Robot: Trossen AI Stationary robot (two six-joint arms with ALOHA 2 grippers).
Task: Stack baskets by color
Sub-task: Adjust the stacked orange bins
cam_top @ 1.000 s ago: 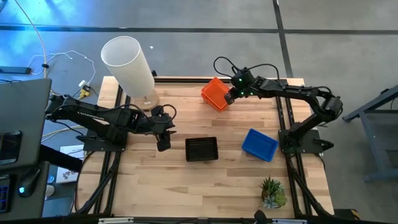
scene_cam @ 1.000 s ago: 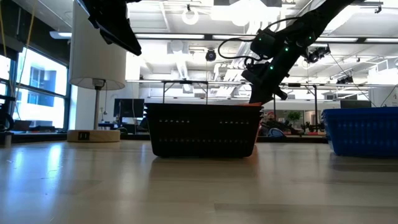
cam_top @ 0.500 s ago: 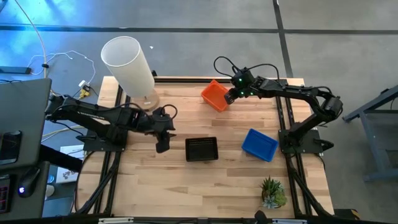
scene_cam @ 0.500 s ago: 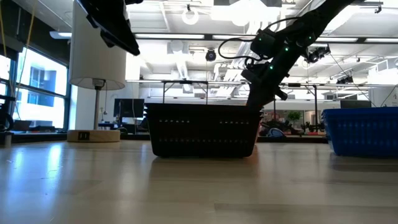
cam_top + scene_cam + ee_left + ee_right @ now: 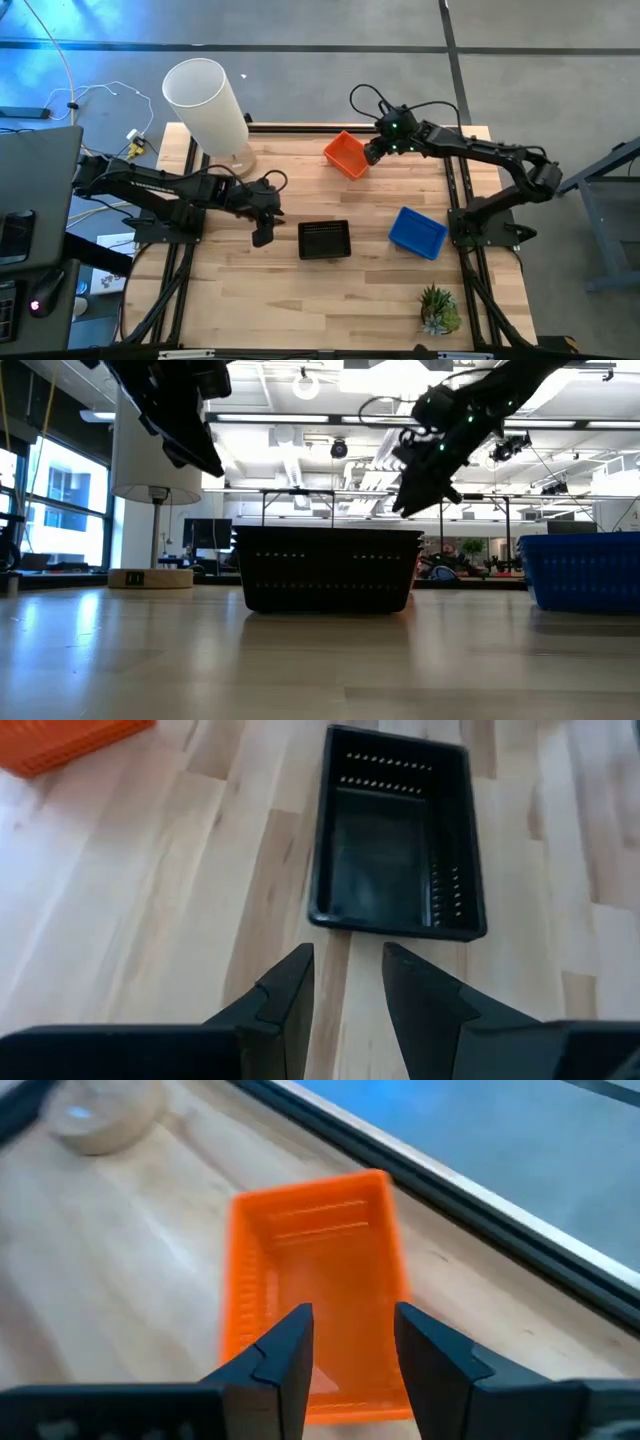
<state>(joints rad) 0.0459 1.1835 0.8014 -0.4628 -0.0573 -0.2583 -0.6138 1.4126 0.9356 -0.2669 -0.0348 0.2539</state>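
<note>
An orange basket point(image 5: 345, 155) lies flat on the table near the far edge, right of centre. My right gripper point(image 5: 372, 152) hangs open just above its right end point(image 5: 350, 1350), one finger on either side, touching nothing. A black basket point(image 5: 325, 240) sits in the middle of the table. My left gripper point(image 5: 262, 235) hovers open to its left, pointing at its short end point(image 5: 345, 975). A blue basket point(image 5: 417, 232) rests to the right. In the low view the black basket point(image 5: 328, 570) hides the orange one.
A tall white cylinder point(image 5: 208, 105) stands on a wooden base at the far left corner. A small green plant point(image 5: 438, 308) sits near the front right. Bare wood lies between the baskets and along the near edge.
My right gripper has let go of the orange basket and risen off it; the basket now lies flat on the table. My left gripper has sunk toward the table beside the black basket and tipped further down.
</note>
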